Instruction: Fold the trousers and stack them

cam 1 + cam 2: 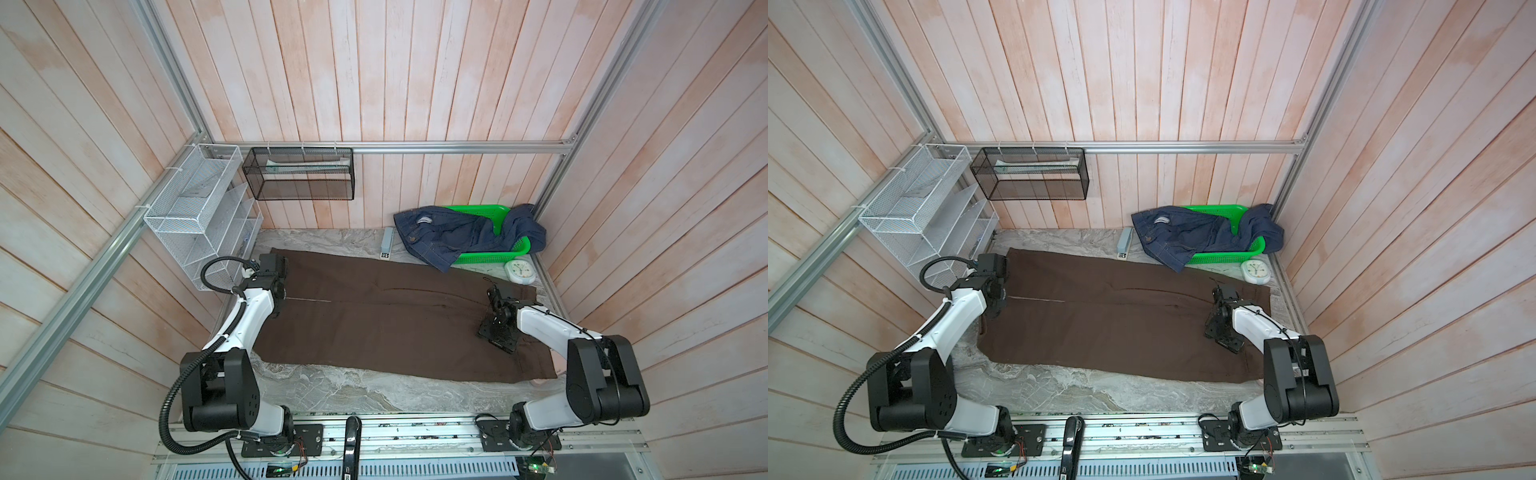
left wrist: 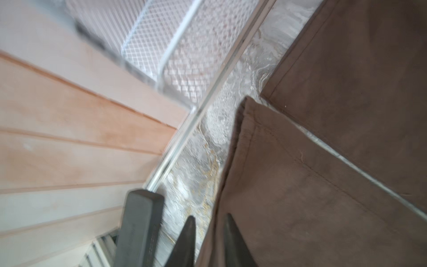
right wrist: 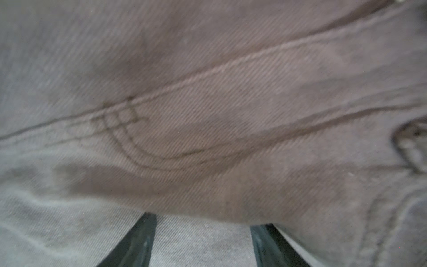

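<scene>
Well, from where I sit the job has hardly got going. The trousers (image 1: 386,324) lie spread flat along the bench (image 1: 332,390), nearly filling its width, with the leg ends at my left arm's side and the waist at my right arm's side. The two legs lie side by side with a thin strip of bench showing between them, so I judge that no fold has been made yet. In the left wrist view the left tool (image 2: 210,216) sits at the hem corner of the near leg. Its jaws are parted a little and the hem edge runs between them, but I see no pinch on it, so I read it as open. The right tool (image 3: 205,219) is low over the fly seam near the waist, jaws well apart and holding nothing. What is left, as I judge it, is almost everything: bring one leg over the other, fold the length down, then set the bundle on a stack. I see no stack anywhere yet — only a pair of jeans (image 1: 449,237) draped over a green basket (image 1: 490,257) in the far corner, beside a small clock (image 1: 519,271).
</scene>
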Action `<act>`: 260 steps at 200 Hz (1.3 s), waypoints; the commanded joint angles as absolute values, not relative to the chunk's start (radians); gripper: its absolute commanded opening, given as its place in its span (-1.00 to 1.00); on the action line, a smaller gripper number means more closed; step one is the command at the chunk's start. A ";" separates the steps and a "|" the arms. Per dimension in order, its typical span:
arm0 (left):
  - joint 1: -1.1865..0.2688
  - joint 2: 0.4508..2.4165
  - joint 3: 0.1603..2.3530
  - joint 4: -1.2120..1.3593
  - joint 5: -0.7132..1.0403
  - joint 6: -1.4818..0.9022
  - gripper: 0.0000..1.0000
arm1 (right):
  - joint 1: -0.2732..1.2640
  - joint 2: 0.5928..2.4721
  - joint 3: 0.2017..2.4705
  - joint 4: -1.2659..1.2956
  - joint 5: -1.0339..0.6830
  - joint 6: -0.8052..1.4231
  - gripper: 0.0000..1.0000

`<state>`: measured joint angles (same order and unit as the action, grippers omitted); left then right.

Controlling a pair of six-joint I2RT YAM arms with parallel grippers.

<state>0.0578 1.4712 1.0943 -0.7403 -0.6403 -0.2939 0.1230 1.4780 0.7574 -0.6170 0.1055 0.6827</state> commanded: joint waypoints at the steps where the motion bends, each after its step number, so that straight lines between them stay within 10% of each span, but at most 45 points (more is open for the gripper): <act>1: 0.064 1.483 1.146 -0.722 -0.661 -0.282 -0.12 | 0.091 1.496 0.724 -0.684 0.240 0.711 0.36; 35: 0.064 1.460 1.185 -0.784 -0.572 -0.298 0.22 | 0.081 1.439 0.749 -0.713 0.230 0.711 0.36; 117: 0.051 1.400 0.947 -0.650 0.045 -0.504 0.08 | 0.104 1.390 0.801 -0.687 0.028 0.697 0.36; 260: 0.192 1.396 0.870 -0.655 -0.035 -0.532 0.18 | 0.076 1.360 0.799 -0.715 0.010 0.687 0.36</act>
